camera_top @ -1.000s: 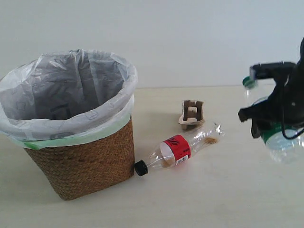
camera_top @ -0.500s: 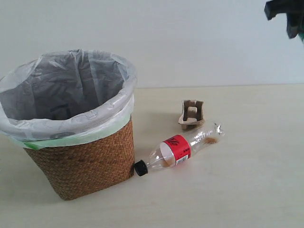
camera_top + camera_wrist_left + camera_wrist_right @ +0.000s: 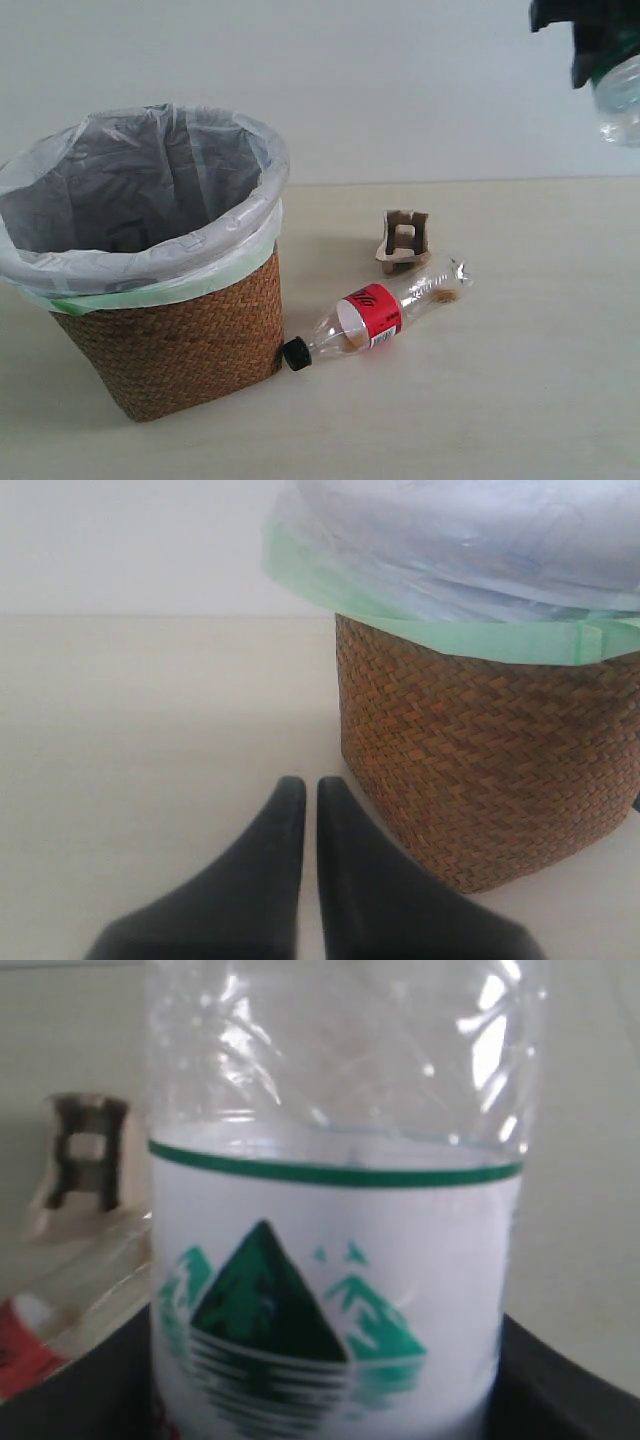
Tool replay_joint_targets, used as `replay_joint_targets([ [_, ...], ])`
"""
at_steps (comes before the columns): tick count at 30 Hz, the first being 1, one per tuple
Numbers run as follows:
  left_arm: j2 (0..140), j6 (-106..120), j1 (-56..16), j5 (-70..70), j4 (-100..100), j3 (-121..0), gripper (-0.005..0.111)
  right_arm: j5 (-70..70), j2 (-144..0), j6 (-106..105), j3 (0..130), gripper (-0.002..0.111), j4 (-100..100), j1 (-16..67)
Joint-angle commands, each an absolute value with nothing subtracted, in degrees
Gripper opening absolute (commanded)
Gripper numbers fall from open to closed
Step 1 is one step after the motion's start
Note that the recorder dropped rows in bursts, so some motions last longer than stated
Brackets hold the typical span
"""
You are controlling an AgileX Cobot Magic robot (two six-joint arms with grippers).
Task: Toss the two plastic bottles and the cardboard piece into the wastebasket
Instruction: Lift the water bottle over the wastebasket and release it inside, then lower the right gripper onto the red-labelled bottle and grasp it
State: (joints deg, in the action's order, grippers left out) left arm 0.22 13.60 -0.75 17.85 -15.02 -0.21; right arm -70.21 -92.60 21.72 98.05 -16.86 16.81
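The wicker wastebasket (image 3: 180,340) with its white bag liner stands at the left of the table; it also fills the right part of the left wrist view as the wastebasket (image 3: 490,770). The red-label bottle (image 3: 375,315) lies on its side, black cap against the basket's foot. Behind it sits the tan cardboard piece (image 3: 404,240). My right gripper (image 3: 600,45) is high at the top right, shut on the green-label bottle (image 3: 335,1290), whose clear end (image 3: 622,100) hangs below it. My left gripper (image 3: 311,790) is shut and empty, low over the table beside the basket.
The pale tabletop (image 3: 520,400) runs to a white wall behind. In the right wrist view the cardboard piece (image 3: 85,1155) and the red label of the lying bottle (image 3: 20,1350) show past the held bottle.
My right gripper has risen from table height at the right to the top right corner, carrying the green-label bottle, then shifted slightly left. The other things have not moved.
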Motion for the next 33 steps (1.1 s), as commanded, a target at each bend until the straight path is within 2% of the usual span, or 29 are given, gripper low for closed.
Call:
replay_joint_targets([
  [1, 0.0, 13.7, -1.2, 17.6, -15.2, 0.0, 0.004, -66.0, -94.5, 20.6, 98.7, 0.000, -1.2, 22.3],
  [3, 0.0, 13.7, -1.2, 17.6, -15.2, 0.0, 0.004, -58.8, -95.0, 15.6, 99.7, 0.004, 10.5, 25.9],
  [4, 0.0, 13.7, -1.2, 17.6, -15.2, 0.0, 0.004, -55.4, -95.2, 13.4, 100.3, 0.009, 16.1, 27.4],
  [5, 0.0, 13.7, -1.2, 17.6, -15.2, 0.0, 0.004, -52.5, -95.6, 11.0, 101.2, 0.019, 22.7, 29.0],
  [7, 0.0, 13.7, -1.2, 17.6, -15.2, 0.0, 0.004, -47.6, -96.7, 7.6, 103.1, 0.049, 34.2, 32.1],
  [9, 0.0, 13.7, -1.2, 17.6, -15.2, 0.0, 0.004, -44.3, -98.2, 5.5, 105.4, 0.095, 36.9, 34.8],
  [10, 0.0, 13.7, -1.2, 17.6, -15.2, 0.0, 0.004, -44.2, -99.1, 5.5, 106.5, 0.104, 36.6, 35.6],
  [15, 0.0, 13.7, -1.2, 17.6, -15.2, 0.0, 0.004, -46.5, -102.5, 7.2, 110.3, 0.093, 36.2, 37.1],
  [21, 0.0, 13.7, -1.2, 17.6, -15.2, 0.0, 0.004, -50.7, -102.6, 10.0, 110.4, 0.093, 27.0, 37.1],
  [29, 0.0, 13.7, -1.2, 17.6, -15.2, 0.0, 0.004, -69.4, -102.6, 16.6, 110.4, 0.093, 5.8, 37.1],
  [33, 0.0, 13.7, -1.2, 17.6, -15.2, 0.0, 0.004, -70.0, -102.0, 19.6, 109.0, 0.093, -6.8, 37.1],
])
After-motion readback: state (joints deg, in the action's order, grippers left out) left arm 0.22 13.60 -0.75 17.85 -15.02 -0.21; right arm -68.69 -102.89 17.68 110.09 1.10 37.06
